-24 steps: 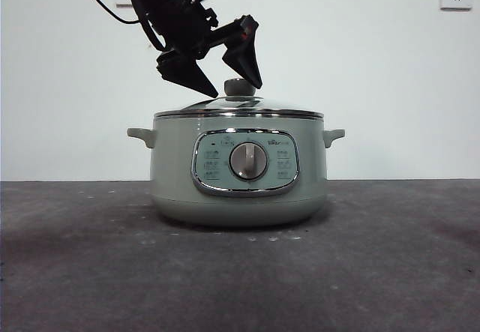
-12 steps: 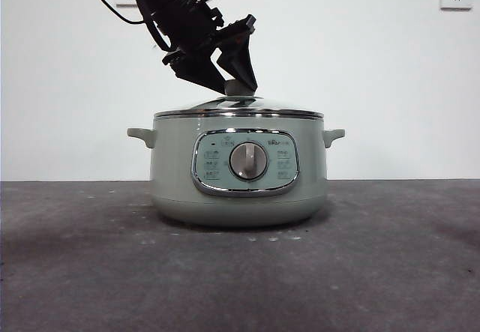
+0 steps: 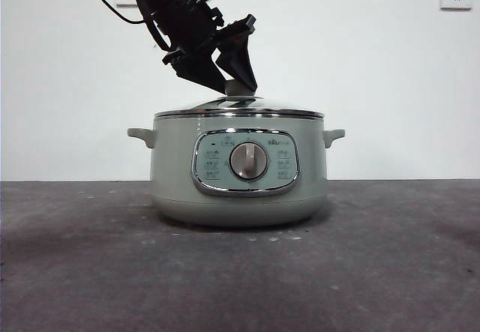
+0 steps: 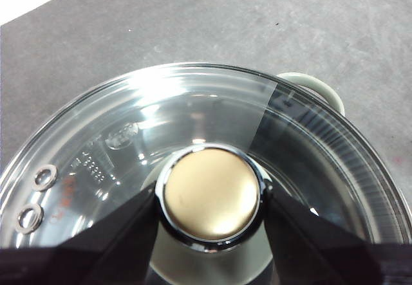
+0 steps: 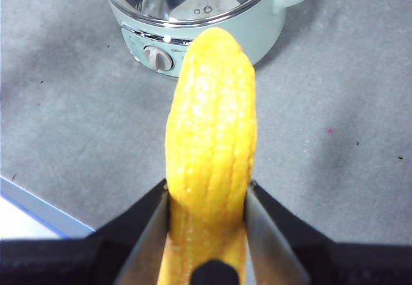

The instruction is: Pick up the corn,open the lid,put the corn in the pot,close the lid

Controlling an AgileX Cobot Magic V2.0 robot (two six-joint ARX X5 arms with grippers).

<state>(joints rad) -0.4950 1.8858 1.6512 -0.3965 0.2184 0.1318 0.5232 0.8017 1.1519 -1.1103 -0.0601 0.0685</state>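
Glass lid (image 3: 238, 107) sits on the sage-green pot (image 3: 238, 174) as the left gripper (image 4: 211, 202), open above a second ago, now has both fingers (image 4: 122, 233) clamped on its knob (image 4: 211, 195), ready to lift, while the right gripper (image 5: 207, 217) grips the corn (image 5: 211, 150) above the counter (image 5: 335, 137)

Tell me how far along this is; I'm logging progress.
Done: the corn is picked up, clamped in the right gripper. In hand: the left gripper closes around the lid knob, lid seated on the pot. Left: lifting the lid, dropping corn in, closing.
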